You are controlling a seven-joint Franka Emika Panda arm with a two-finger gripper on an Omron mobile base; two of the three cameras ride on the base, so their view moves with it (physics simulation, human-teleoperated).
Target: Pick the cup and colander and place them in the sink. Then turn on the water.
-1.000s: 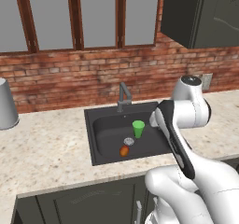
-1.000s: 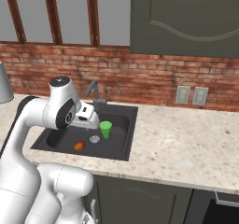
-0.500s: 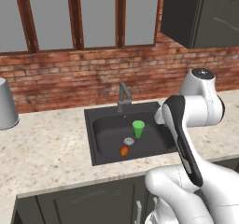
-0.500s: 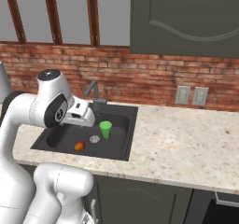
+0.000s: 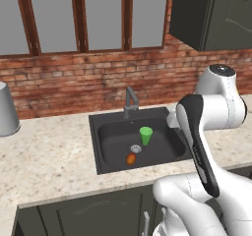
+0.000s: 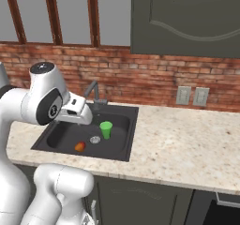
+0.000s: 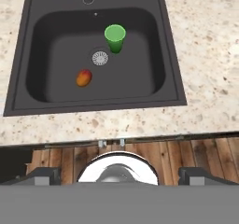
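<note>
The bright-green cup (image 7: 115, 37) stands upright in the dark grey sink (image 7: 46, 41), just behind the round drain (image 7: 100, 58); the cup (image 5: 145, 135) (image 6: 106, 129) also shows from both base cameras. My gripper (image 7: 119, 176) hangs high above the sink's front edge and looks straight down, its fingertips (image 7: 44, 176) wide apart with nothing between them. From the right base view the gripper (image 6: 79, 114) sits over the sink's left part. The grey faucet (image 5: 130, 101) stands at the back rim. The colander and the water are out of view.
An orange fruit (image 7: 83, 78) lies on the basin floor left of the drain. A large grey cylinder (image 5: 6, 109) stands on the speckled counter (image 5: 49, 161) far left. Two wall outlets (image 6: 192, 96) sit on the brick wall to the right.
The arm has lifted up and back from beside the cup to well above the sink. The cup stays upright in the basin. The jaws remain open.
</note>
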